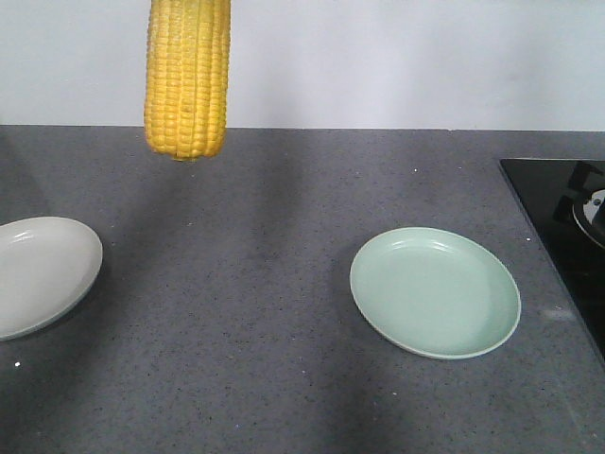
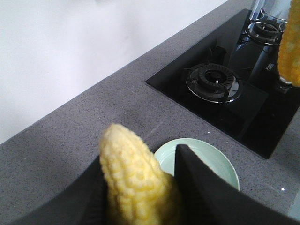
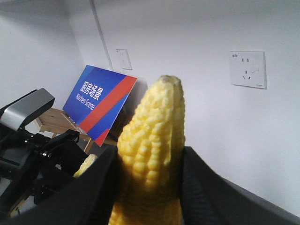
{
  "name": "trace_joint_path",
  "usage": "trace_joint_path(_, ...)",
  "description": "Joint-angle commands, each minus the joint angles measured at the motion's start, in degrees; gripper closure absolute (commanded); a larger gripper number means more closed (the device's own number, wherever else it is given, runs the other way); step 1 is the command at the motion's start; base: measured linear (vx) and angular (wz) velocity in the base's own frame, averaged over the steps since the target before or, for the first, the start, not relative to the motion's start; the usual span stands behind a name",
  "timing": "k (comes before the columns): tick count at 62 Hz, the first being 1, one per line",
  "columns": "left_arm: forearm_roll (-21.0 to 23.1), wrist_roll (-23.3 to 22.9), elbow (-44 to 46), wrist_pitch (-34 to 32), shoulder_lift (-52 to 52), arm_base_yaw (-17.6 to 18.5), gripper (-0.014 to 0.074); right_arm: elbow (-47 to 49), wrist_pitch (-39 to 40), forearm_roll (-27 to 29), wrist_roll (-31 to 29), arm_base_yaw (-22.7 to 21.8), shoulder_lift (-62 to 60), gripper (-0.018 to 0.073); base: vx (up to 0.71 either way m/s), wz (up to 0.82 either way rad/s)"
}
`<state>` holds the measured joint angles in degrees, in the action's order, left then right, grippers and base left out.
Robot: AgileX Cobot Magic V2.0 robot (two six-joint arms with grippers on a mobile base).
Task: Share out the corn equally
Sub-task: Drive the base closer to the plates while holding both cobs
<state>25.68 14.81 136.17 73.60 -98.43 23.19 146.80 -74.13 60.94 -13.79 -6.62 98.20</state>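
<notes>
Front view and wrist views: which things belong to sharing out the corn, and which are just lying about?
Job: left-wrist cob, right-wrist cob, green plate, white plate.
Lying about: gas hob, wall socket, blue sign.

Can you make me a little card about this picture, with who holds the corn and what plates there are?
left gripper: shut on first corn cob
right gripper: shut on second corn cob
plates: green plate and white plate, both empty
counter: gray, no corn lying on it
stove: black, at the right edge
</notes>
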Motion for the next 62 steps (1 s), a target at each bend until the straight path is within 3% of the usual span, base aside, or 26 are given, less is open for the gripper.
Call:
trace_joint_path(1, 1.71, -0.26, 1.32, -1.86, 2.28, 0.38, 0.0603, 0.8, 0.34, 2.14, -0.27, -0.16, -1.71, 0.0561, 0.05, 0.01)
trace_joint_path(62, 1.71, -0.26, 1.32, -1.86, 2.28, 0.38, 0.0603, 0.8, 0.34, 2.14, -0.27, -0.16, -1.71, 0.0561, 0.04, 0.0)
